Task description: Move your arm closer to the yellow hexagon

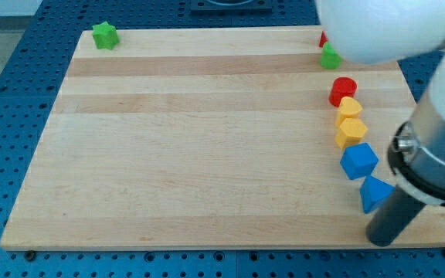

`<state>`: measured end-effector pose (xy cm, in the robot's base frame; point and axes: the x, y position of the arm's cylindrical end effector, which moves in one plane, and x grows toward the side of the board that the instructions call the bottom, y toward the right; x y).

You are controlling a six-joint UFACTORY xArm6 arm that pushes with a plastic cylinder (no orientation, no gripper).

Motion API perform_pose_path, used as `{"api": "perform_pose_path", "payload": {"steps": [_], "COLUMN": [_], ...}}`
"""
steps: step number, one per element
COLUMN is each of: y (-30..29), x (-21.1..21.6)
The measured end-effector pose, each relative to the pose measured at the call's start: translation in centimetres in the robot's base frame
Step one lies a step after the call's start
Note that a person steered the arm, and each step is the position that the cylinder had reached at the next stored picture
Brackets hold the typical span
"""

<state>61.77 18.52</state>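
Note:
The yellow hexagon (351, 132) lies near the board's right edge, in a column of blocks. Above it are another yellow block (349, 106) and a red cylinder (343, 90). Below it are a blue cube-like block (358, 161) and a blue triangle (375, 192). My tip (381, 235) is at the view's bottom right, just below the blue triangle and well below and to the right of the yellow hexagon. I cannot tell whether the rod touches the blue triangle.
A green star (105, 35) sits at the board's top left corner. A green block (330, 56) and a sliver of a red block (323, 38) show at the top right, partly hidden by the white arm (385, 27). The board's front edge (207, 239) runs close to my tip.

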Motion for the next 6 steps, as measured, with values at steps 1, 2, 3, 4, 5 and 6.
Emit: {"api": "perform_pose_path", "payload": {"steps": [1,2,3,4,5,6], "y": [8.5,11.9,8.4,5.6,3.9,1.3], "x": [-2.1,-7.2,-10.0,-12.1,-13.9,-13.6]}}
